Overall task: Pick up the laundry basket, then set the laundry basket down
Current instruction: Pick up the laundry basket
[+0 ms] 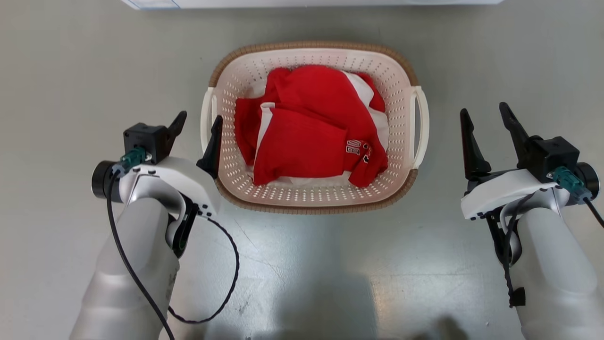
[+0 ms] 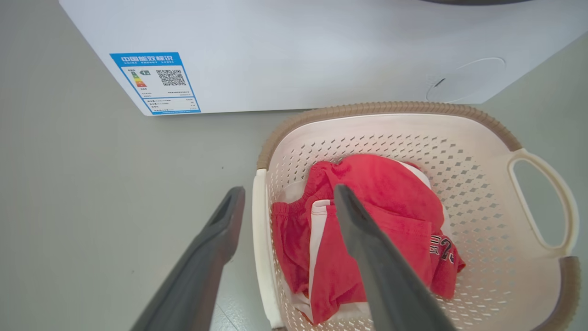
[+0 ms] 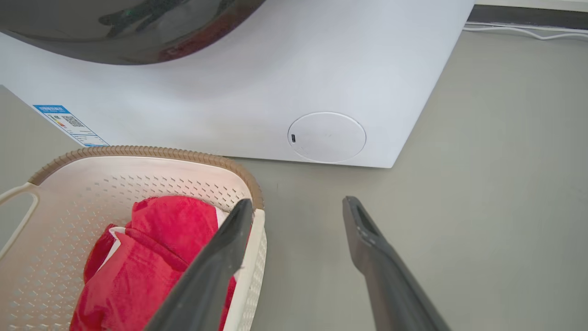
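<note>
The laundry basket [image 1: 311, 46] sits on the grey floor, cream-white and perforated with a brown rim, and holds red and white clothes [image 1: 306, 132]. My left gripper [image 1: 200, 119] is open at the basket's left side. One finger is outside its white left loop handle [image 2: 260, 230] and the other is over the inside wall. In the left wrist view the left gripper [image 2: 289, 191] straddles that handle. My right gripper [image 1: 484, 111] is open, a little to the right of the right loop handle [image 1: 421, 125] and apart from it. In the right wrist view the right gripper [image 3: 298, 202] has its left finger beside the basket [image 3: 138, 152].
A white washer [image 2: 298, 50] with a blue label [image 2: 156, 82] stands just beyond the basket. Its round cover [image 3: 327, 137] faces the floor to the right. White cables [image 3: 528, 32] run along the far floor edge. Bare floor [image 1: 302, 264] lies around the basket.
</note>
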Controlling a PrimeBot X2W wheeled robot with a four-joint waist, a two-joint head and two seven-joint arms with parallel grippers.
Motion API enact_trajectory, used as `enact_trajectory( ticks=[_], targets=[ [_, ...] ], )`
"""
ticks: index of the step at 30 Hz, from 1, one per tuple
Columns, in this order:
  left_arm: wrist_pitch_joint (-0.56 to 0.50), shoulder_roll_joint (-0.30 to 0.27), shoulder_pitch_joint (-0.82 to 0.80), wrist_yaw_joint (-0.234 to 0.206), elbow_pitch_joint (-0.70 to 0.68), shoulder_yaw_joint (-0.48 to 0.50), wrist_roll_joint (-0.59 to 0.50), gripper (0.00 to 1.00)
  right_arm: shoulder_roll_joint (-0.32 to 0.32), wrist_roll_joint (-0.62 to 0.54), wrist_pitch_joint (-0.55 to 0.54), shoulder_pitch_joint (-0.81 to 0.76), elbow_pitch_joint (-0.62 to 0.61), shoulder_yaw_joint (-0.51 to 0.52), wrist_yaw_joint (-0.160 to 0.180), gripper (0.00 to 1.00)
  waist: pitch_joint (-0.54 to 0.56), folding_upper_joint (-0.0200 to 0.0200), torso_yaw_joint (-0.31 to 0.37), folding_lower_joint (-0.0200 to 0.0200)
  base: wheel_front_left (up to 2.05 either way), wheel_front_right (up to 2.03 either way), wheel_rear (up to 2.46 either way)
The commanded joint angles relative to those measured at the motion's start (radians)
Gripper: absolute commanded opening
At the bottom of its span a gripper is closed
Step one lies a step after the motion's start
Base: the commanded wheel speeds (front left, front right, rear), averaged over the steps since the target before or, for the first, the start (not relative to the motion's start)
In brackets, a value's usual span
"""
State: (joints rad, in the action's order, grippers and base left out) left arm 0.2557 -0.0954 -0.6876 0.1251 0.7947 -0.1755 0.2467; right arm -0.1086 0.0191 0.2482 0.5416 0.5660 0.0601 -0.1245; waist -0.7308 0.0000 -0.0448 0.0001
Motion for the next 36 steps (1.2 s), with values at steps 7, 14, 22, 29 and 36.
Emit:
enact_trajectory(
  ticks=[7,14,22,29,36],
  targets=[
    [0.006,-0.031,-0.047,0.006,0.015,0.003,0.019,1.00,0.020,0.002,0.014,0.027,0.010,-0.044,-0.006,1.00,-0.058,0.0000,-0.001,-0.0001,0.00,0.00,0.00],
    [0.006,-0.036,-0.086,0.006,0.037,-0.020,0.031,1.00,0.023,0.002,0.014,0.061,0.023,-0.052,-0.006,1.00,-0.104,0.0000,-0.010,-0.0001,0.00,0.00,0.00],
    [0.006,-0.038,-0.120,0.006,0.068,-0.038,0.032,1.00,0.022,0.001,0.014,0.083,0.032,-0.055,-0.006,1.00,-0.139,0.0000,-0.018,-0.0001,0.00,0.00,0.00],
    [0.006,-0.039,-0.148,0.006,0.087,-0.053,0.029,1.00,0.028,0.001,0.014,0.100,0.041,-0.061,-0.006,1.00,-0.173,0.0000,-0.018,-0.0001,0.00,0.00,0.00],
    [0.006,-0.036,-0.183,0.006,0.111,-0.061,0.029,1.00,0.035,-0.003,0.014,0.120,0.054,-0.066,-0.006,1.00,-0.205,0.0000,-0.022,-0.0001,0.00,0.00,0.00]
  ],
)
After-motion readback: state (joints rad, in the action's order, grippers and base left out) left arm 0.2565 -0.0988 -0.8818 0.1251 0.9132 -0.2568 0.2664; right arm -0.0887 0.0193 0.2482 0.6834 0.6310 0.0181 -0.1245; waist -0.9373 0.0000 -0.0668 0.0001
